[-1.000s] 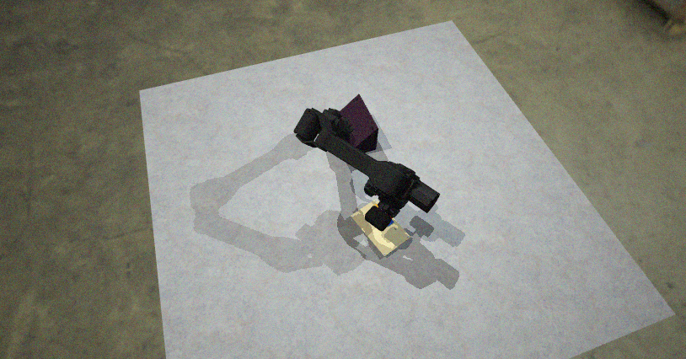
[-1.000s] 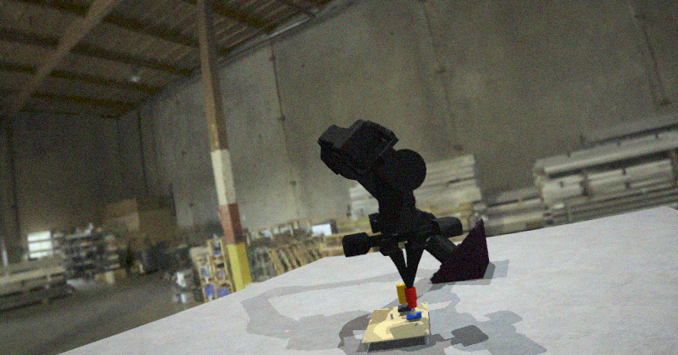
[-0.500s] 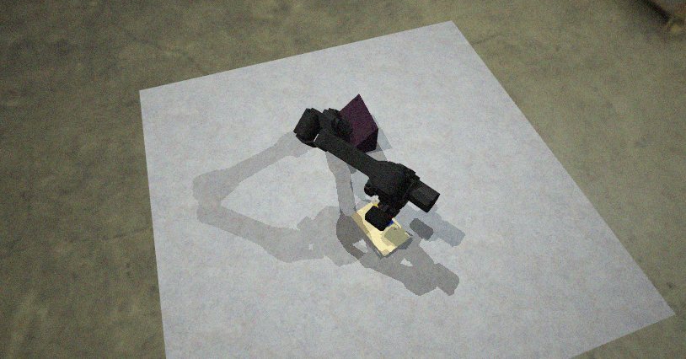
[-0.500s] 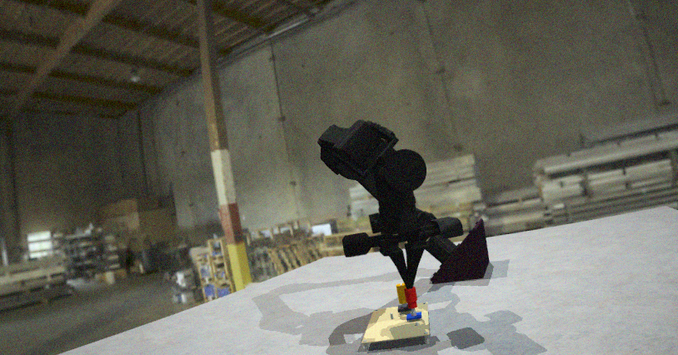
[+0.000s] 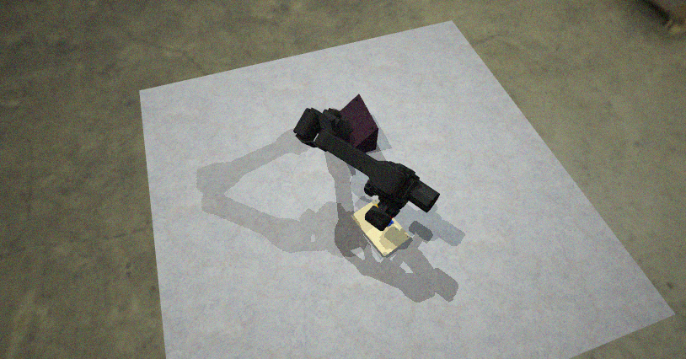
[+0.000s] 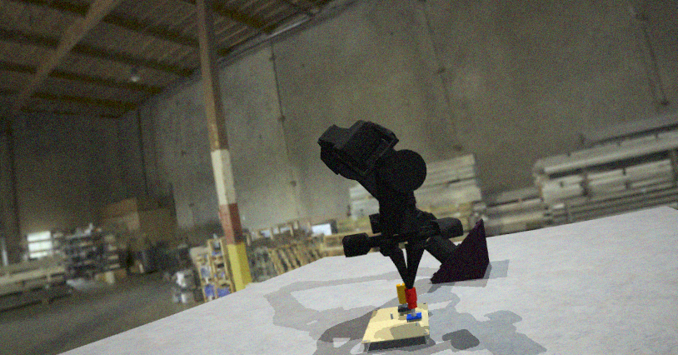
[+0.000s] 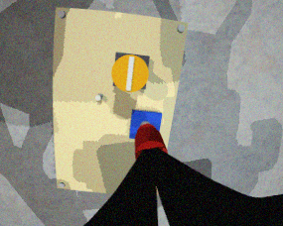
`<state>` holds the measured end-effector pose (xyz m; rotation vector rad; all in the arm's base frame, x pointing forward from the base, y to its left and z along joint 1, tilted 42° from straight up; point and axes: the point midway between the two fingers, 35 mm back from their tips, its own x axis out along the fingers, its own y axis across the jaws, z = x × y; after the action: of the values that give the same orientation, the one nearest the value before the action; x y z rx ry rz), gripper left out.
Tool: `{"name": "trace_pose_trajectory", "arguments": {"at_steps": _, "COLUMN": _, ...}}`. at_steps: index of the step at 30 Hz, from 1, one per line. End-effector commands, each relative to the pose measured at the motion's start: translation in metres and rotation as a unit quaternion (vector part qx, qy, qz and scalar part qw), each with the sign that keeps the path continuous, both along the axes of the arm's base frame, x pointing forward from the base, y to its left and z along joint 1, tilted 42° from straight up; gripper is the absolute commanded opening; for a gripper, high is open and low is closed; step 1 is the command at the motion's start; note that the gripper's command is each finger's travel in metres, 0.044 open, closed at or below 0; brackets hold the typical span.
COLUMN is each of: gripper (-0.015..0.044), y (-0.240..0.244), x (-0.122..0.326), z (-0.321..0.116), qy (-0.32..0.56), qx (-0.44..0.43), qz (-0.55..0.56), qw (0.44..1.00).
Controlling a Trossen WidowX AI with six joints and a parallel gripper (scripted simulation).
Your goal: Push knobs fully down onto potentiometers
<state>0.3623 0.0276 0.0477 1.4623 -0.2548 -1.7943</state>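
Two closed black gripper fingertips (image 6: 409, 286) at top of red cylindrical knob (image 6: 411, 297) (image 7: 149, 139), nothing between; blue potentiometer (image 6: 413, 317) (image 7: 145, 121) below, shaft showing between.

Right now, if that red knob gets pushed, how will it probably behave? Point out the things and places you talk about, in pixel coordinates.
The red knob (image 6: 411, 297) (image 7: 148, 137) looks stiff, so it probably won't squash. Standing tall above its blue base (image 6: 413, 316) (image 7: 139, 119) on a thin shaft, it could tilt if pushed off-center. Its rounded side may feel slippery.

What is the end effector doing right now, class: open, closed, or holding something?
End effector: closed, holding nothing, its tips at the top of the red knob.
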Motion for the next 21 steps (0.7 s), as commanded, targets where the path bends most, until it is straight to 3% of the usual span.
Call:
{"name": "trace_pose_trajectory", "arguments": {"at_steps": 1, "gripper": 0.0, "y": -0.0078, "x": 0.0006, "z": -0.0076, "qy": 0.002, "qx": -0.005, "qz": -0.006, "qw": 1.0}}
{"name": "trace_pose_trajectory", "arguments": {"at_steps": 21, "gripper": 0.0, "y": -0.0095, "x": 0.0006, "z": -0.0096, "qy": 0.002, "qx": -0.006, "qz": -0.008, "qw": 1.0}}
